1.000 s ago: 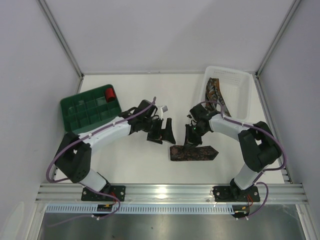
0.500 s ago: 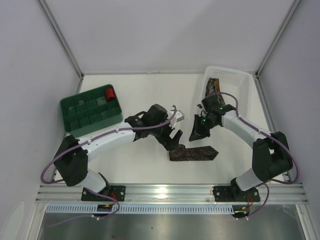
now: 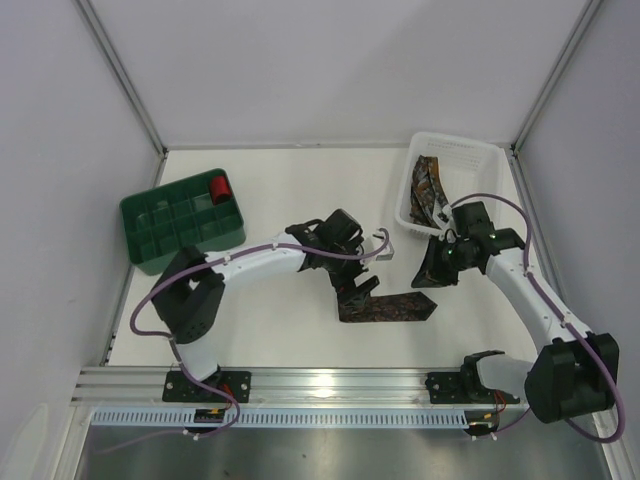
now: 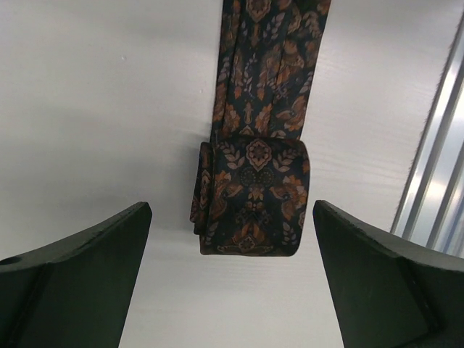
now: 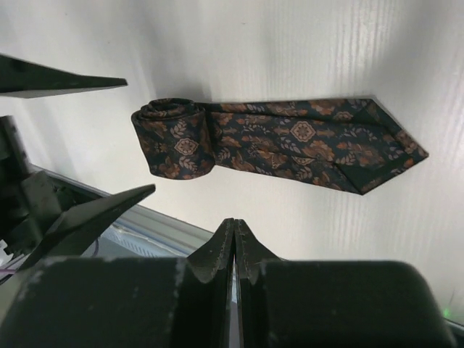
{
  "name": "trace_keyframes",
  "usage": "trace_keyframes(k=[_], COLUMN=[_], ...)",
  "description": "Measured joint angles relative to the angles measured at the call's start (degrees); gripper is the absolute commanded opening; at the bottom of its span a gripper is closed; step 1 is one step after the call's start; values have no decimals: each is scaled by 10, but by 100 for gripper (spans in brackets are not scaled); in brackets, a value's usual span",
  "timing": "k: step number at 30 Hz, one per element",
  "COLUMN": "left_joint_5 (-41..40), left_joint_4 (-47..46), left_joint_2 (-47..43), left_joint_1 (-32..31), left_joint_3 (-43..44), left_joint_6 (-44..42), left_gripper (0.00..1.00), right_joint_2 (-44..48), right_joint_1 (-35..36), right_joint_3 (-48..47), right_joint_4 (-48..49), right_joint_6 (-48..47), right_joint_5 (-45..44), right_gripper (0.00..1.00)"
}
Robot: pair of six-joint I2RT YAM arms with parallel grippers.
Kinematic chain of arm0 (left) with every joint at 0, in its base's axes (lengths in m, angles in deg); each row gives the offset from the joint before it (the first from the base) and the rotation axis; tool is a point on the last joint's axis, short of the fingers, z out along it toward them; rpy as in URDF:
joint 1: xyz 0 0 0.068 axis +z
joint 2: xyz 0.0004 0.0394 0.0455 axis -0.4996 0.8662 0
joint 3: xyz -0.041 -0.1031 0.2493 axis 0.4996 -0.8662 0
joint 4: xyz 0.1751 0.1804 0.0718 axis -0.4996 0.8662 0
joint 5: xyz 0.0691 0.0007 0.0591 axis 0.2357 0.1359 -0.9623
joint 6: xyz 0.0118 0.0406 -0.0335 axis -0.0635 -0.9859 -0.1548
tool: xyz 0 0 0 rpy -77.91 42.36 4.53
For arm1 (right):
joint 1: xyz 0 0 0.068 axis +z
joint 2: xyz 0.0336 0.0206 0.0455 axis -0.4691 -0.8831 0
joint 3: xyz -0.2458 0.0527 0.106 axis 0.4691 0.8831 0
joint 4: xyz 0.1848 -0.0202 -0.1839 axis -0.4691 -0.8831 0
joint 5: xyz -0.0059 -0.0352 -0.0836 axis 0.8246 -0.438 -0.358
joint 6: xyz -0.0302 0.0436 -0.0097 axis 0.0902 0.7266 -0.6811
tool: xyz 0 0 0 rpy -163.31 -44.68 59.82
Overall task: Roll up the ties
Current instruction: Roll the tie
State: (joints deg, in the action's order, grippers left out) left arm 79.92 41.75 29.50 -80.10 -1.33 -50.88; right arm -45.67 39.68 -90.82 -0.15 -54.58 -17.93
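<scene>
Hovering over the rolled end (image 4: 250, 197) of the tie (image 3: 392, 307) on the table (image 3: 280, 190), the left gripper (image 3: 358, 288) stood spread wide; it should, I judged, close squarely across that rolled end (not the loose tail (image 4: 268, 51)) to keep the turns tight. The right gripper (image 3: 437, 272), pressed together and empty, hung beside the basket (image 3: 487, 158). The left wrist view cut off the pointed end (image 5: 377, 145), which the right wrist view showed whole; only the top view showed more ties (image 3: 430, 185) in the basket.
</scene>
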Motion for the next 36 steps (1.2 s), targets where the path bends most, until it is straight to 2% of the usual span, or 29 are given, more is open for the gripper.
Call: trace_keyframes(k=[6,36], left_joint_5=[-4,-19], left_joint_4=[10,19], left_joint_2=[37,93], left_joint_1=[-3,-26], left_joint_3=[0,5], left_joint_6=[-19,-32], left_gripper=[100,100], right_joint_2=[33,42], right_joint_1=[-18,-19], right_joint_3=[19,45], right_joint_4=[-12,0], right_joint_6=[-12,-12], right_joint_5=[3,37], right_gripper=[7,7])
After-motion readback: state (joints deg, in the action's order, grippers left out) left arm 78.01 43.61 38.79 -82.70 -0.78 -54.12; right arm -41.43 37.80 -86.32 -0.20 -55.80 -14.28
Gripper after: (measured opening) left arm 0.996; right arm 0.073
